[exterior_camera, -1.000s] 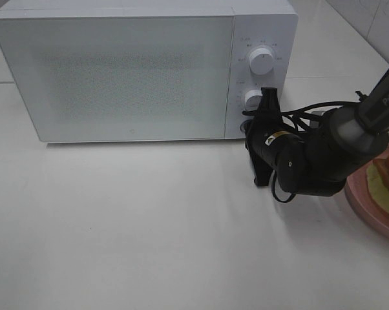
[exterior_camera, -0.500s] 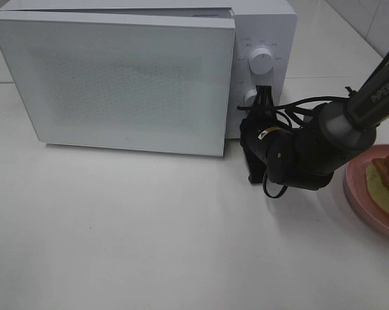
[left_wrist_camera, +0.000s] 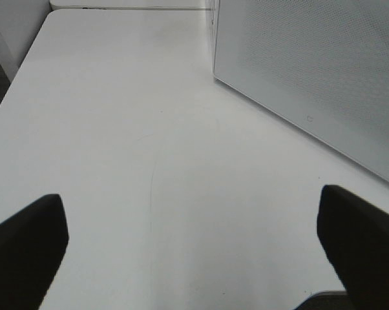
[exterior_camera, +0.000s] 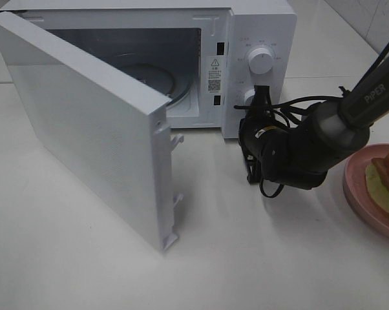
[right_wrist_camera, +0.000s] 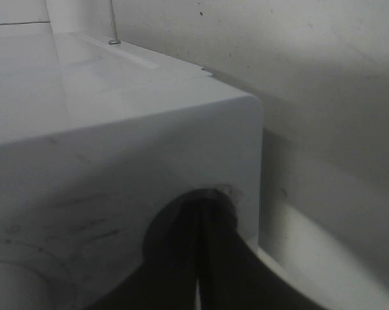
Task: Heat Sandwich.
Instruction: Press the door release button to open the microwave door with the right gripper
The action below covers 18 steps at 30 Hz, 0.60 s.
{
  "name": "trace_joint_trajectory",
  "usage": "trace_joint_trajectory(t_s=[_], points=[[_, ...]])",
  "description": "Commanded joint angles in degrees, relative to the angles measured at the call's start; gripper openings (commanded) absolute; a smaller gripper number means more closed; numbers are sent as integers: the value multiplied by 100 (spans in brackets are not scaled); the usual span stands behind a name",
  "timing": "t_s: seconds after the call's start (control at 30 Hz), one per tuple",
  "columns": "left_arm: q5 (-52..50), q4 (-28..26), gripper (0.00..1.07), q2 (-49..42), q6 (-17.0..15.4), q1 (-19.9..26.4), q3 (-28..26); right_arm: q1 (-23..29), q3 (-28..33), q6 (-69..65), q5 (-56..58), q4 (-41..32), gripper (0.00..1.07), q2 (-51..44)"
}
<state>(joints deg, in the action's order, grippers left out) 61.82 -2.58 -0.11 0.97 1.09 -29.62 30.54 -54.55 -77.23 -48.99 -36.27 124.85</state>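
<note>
Sandwich [exterior_camera: 387, 184] at the right edge of the table [exterior_camera: 84, 271] is looking soft and squashy, so I'm planning a gentle pinch across the bread, with the right fingers [right_wrist_camera: 175, 258] sitting pressed together and the left fingers [left_wrist_camera: 26, 248] sitting spread.

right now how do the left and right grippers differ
The left gripper is open, with its fingers wide apart; the right gripper is shut. The left gripper hangs over bare table; the right gripper has its tips at the microwave panel, by the lower knob. The left gripper is out of the high view; the right gripper shows there. Both hold nothing.
</note>
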Motion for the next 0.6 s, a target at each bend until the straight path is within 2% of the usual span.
trace_joint_trajectory(t_s=[0.03,0.23,0.6], points=[[-52,6,100,0,-23,-34,11,-246,-676,80,-1719,613,0,-103],[-52,6,100,0,-23,-34,11,-172,-372,69,-1541,458,0,-258],[-52,6,100,0,-23,-34,11,143,309,-206,-567,413,0,-510]])
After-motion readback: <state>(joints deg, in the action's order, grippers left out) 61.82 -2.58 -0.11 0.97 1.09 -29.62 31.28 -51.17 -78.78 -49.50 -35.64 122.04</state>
